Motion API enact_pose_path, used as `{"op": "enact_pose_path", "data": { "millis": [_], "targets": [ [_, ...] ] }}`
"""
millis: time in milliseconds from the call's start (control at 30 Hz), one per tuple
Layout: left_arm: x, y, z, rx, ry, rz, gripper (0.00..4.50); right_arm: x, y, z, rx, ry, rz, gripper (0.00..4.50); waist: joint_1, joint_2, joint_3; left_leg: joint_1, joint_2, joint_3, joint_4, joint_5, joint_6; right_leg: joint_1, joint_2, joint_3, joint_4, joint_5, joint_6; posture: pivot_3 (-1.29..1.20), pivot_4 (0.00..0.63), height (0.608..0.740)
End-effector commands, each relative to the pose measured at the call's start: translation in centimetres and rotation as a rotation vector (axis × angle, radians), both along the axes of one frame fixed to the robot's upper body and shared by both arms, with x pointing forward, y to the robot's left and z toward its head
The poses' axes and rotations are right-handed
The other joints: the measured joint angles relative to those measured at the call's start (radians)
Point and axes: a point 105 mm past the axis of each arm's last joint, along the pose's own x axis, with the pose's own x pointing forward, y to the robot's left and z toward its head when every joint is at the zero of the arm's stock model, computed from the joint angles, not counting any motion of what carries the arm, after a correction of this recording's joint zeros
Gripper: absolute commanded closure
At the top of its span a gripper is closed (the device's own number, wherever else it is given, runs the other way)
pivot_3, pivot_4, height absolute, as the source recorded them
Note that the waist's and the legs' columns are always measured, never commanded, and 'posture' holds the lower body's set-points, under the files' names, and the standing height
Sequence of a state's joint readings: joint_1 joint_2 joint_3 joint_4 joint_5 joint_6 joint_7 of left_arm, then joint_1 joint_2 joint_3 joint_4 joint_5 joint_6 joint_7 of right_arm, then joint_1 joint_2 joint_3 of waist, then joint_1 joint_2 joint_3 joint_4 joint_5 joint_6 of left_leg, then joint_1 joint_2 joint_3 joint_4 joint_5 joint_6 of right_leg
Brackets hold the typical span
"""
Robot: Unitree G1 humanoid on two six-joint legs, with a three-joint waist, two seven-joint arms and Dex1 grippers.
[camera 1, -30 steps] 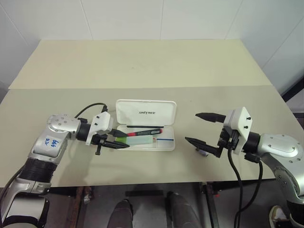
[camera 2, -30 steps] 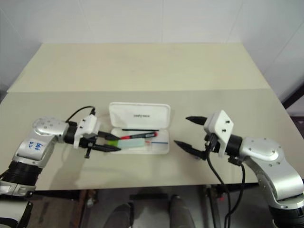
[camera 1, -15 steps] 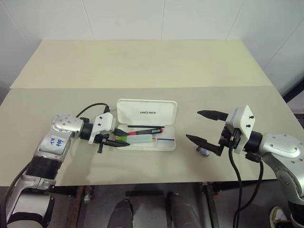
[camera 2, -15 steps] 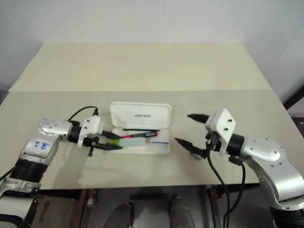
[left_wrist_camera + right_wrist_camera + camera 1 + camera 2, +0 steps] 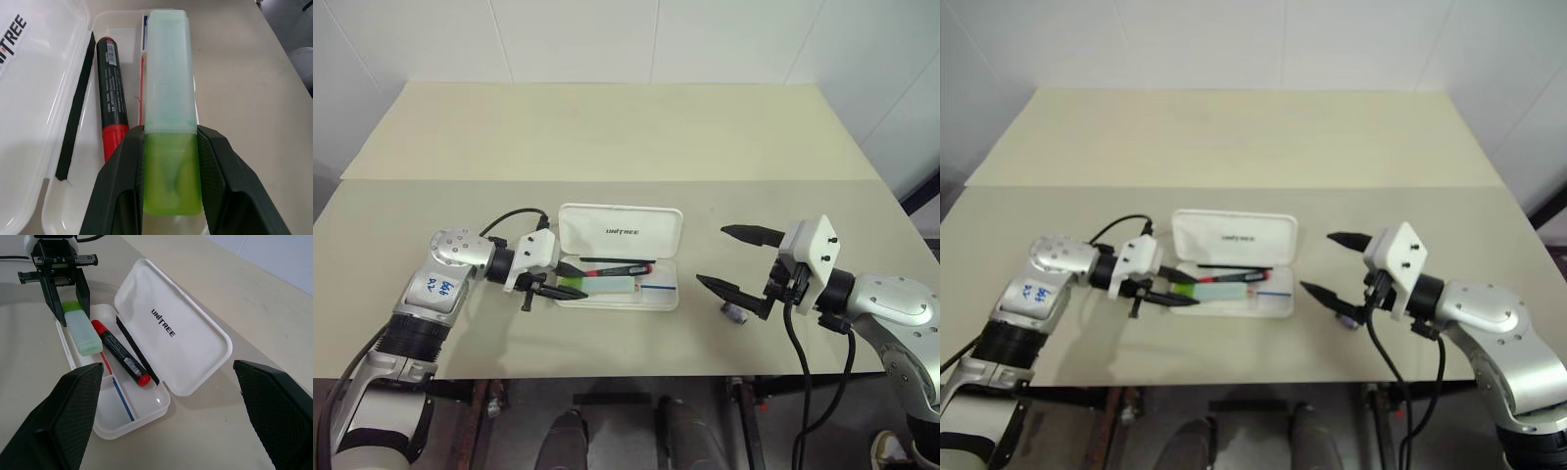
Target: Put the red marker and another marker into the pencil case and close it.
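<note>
Left eye view: the pencil case lies open on the table, the red marker inside its tray. Right end effector hangs wide apart beside the case, gripping nothing.

Left wrist view: left end effector clamps the green marker over the tray, just beside the red marker.
</note>
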State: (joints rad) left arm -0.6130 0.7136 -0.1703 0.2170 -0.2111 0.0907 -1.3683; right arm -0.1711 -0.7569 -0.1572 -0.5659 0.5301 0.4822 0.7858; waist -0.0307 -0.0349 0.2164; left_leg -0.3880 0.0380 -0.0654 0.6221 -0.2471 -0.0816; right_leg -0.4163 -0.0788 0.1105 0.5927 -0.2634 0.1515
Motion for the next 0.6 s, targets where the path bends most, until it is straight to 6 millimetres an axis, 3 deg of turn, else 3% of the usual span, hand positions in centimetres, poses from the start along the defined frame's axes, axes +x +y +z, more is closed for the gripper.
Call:
{"op": "enact_pose_path", "data": {
  "millis": [33,600],
  "targets": [
    [0.23,-0.12,0.53,0.006,-0.029,-0.008,3.48,-0.43,0.34,1.09,0.012,-0.051,0.011,0.0,0.0,0.0,0.0,0.0,0.0,0.0,0.0,0.0,0.0,0.0,0.0,0.0,0.0,0.0,0.0,0.0,0.15,0.74],
    [0.23,-0.4,0.29,-0.006,-0.003,-0.004,3.48,-0.47,0.55,1.33,0.015,-0.058,0.009,0.0,0.0,0.0,0.0,0.0,0.0,0.0,0.002,0.0,0.0,0.001,0.0,0.0,0.0,-0.001,-0.002,0.0,0.15,0.74]
  ]
}}
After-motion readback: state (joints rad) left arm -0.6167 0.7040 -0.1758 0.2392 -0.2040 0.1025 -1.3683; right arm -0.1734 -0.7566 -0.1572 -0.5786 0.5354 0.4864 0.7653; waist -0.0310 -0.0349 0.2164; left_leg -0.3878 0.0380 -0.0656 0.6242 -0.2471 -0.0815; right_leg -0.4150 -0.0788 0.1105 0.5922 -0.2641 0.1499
